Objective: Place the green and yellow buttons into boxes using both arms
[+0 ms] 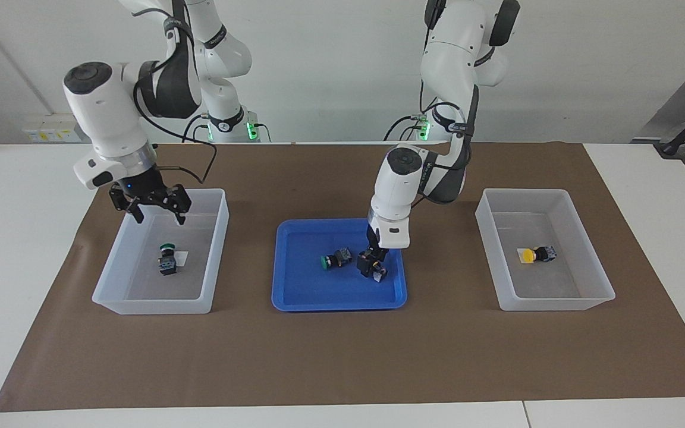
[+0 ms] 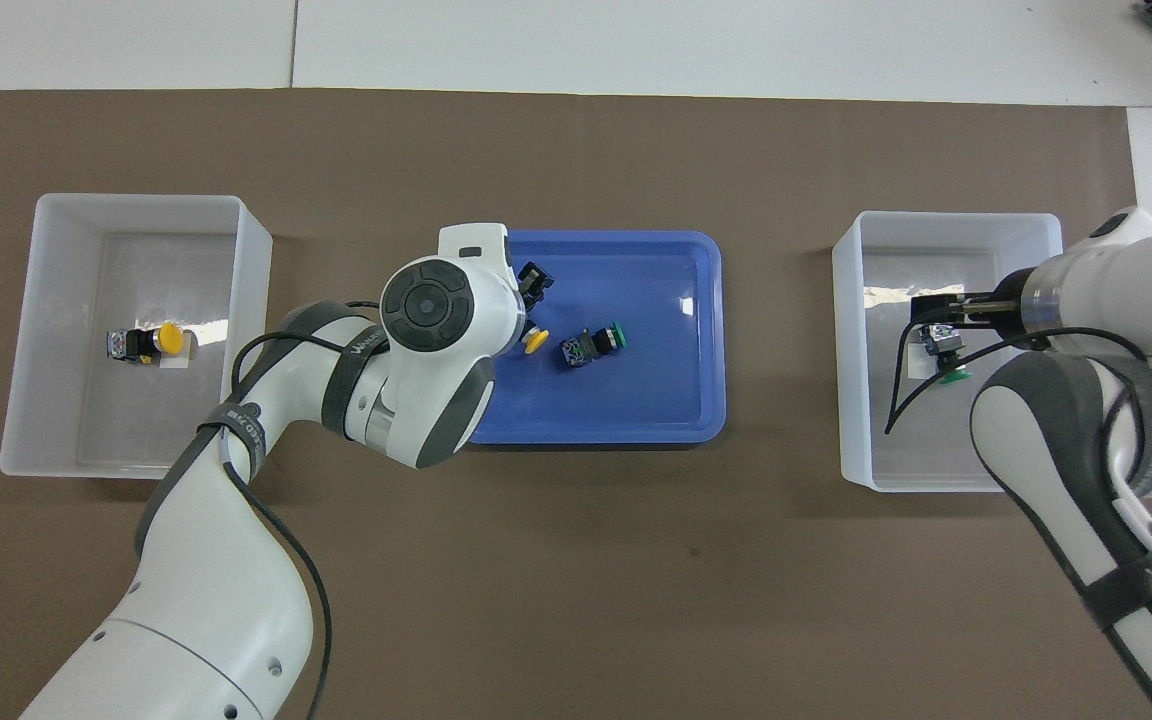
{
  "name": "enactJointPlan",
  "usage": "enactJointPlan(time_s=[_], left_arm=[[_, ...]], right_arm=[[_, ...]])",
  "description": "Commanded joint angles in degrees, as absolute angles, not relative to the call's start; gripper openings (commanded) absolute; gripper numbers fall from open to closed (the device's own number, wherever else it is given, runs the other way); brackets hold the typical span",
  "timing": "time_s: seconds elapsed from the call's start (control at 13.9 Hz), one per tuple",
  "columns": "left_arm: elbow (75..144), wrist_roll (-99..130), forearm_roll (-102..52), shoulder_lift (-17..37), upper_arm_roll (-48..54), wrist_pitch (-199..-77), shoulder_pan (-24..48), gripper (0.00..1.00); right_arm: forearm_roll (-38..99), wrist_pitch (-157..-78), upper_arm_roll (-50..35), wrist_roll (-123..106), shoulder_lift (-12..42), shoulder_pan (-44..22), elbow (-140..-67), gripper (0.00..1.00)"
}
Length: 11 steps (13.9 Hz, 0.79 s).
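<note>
My right gripper is open and empty, raised over the box at the right arm's end of the table; it also shows in the overhead view. A green button lies in that box by its label. My left gripper is down in the blue tray, closing on a yellow button; in the overhead view its wrist hides the fingers. A second green button lies in the tray beside it. A second yellow button lies in the other box.
The blue tray sits midway between the two boxes on a brown mat. White table surrounds the mat. Cables hang from both wrists.
</note>
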<state>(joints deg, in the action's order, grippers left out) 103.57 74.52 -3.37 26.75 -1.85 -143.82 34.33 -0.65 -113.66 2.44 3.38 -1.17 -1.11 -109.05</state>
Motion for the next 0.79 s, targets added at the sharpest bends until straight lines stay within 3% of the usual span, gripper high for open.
enactJointPlan(time_s=[0.0,0.36,0.72], left_arm=[[105.1,75.7,-3.4,26.2,-2.8,-145.6,35.4,0.44],[105.0,75.1,-3.4,26.1,-2.8,-144.8,35.2,0.05],[100.4,75.1,-3.3,26.1,-2.8,-137.3,34.9,0.00]], right_arm=[[-0.5,-102.3,2.4,4.4,-2.3,-0.5,-101.9,1.00],[-0.6,-89.4,2.2,4.4,-4.7,-0.2,-94.7,1.00],[-0.9,-89.6,2.0,4.3,-5.3,-0.7,-95.3,1.00]])
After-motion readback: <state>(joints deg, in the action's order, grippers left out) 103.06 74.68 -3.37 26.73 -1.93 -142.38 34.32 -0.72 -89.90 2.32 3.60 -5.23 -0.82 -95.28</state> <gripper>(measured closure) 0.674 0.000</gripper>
